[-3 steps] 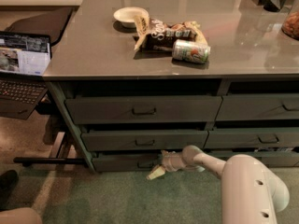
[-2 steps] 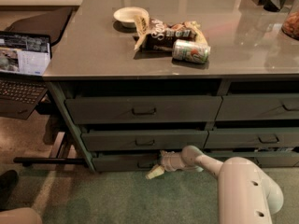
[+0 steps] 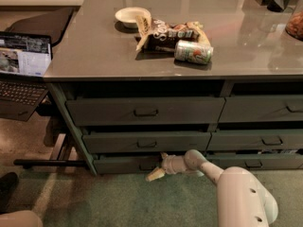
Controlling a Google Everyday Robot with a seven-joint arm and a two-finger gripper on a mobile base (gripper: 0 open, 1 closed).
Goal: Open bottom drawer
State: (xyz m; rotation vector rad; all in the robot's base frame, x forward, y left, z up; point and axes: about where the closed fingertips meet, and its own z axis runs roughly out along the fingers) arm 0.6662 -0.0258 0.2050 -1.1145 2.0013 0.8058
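The bottom drawer (image 3: 120, 164) is the lowest, shallow grey-green front in the left column, just above the carpet. Its small dark pull (image 3: 147, 167) sits at its centre, partly hidden. My gripper (image 3: 158, 166) is right at that pull, against the drawer front. Its cream fingers (image 3: 154, 175) stand apart, one above and one below the pull. The drawer front is about flush with the cabinet and its inside does not show. My white arm (image 3: 241, 197) reaches in from the lower right.
Taller middle (image 3: 142, 142) and top (image 3: 142, 111) drawers sit above, with matching drawers to the right (image 3: 265, 109). On the countertop are a can (image 3: 193, 52), a snack bag (image 3: 165, 34) and a bowl (image 3: 131, 16). A laptop (image 3: 23, 60) sits at left.
My gripper stays at the bottom drawer's pull, edging slightly left. The arm's large link has shifted a little left. The drawer has not visibly moved.
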